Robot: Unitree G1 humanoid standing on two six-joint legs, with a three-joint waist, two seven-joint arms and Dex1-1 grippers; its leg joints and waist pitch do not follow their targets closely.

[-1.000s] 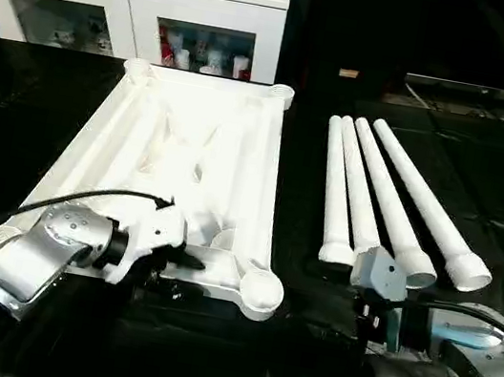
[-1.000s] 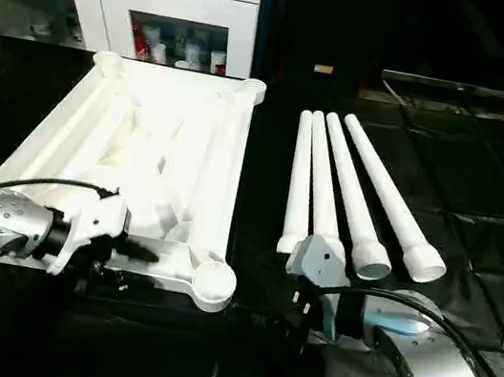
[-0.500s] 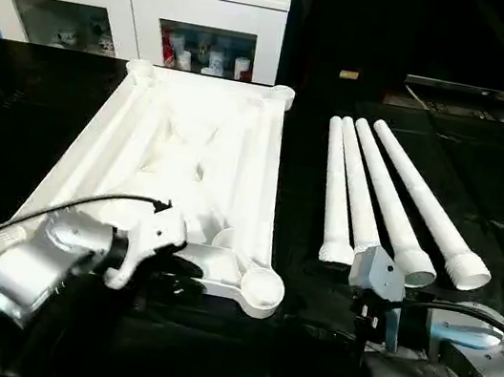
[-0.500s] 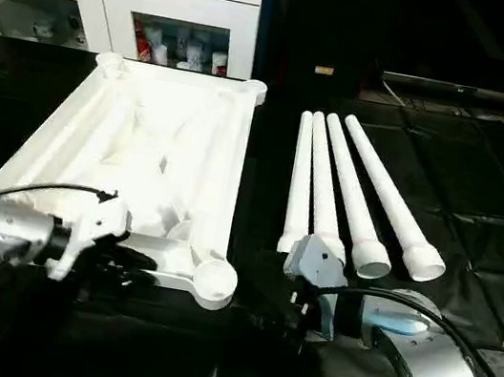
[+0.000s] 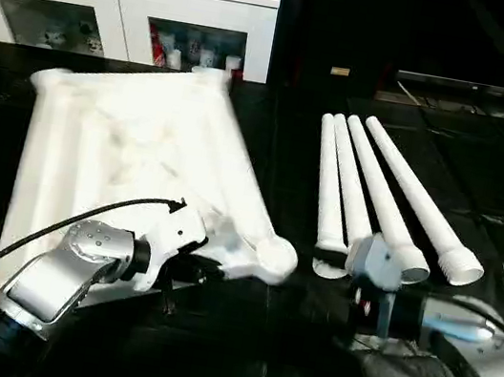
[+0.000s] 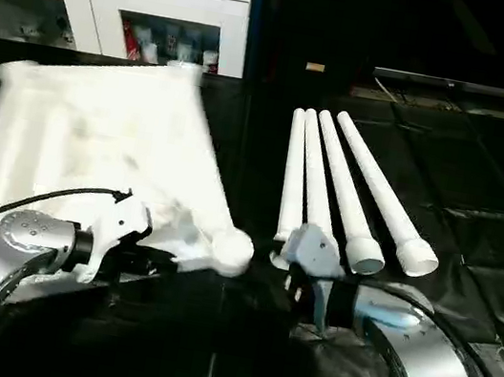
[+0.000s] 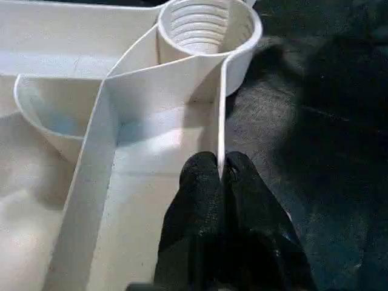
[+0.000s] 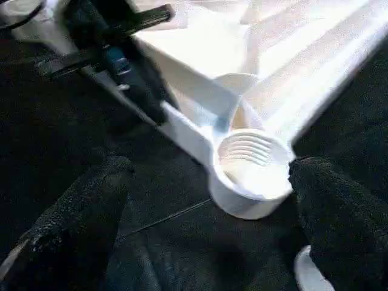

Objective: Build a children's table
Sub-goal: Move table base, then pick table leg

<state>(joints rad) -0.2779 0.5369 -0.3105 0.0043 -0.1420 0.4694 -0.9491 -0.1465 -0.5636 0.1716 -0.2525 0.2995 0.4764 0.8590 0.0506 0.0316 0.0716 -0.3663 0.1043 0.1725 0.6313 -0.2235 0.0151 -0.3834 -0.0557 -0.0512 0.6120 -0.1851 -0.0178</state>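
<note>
The top lies underside up on the black counter, skewed, its near corner socket pointing toward the right arm. The left end effector sits at the top's near edge. Four legs lie side by side, fanned. A white cabinet stands behind.

No lettering, label, brand or number can be read anywhere.
</note>
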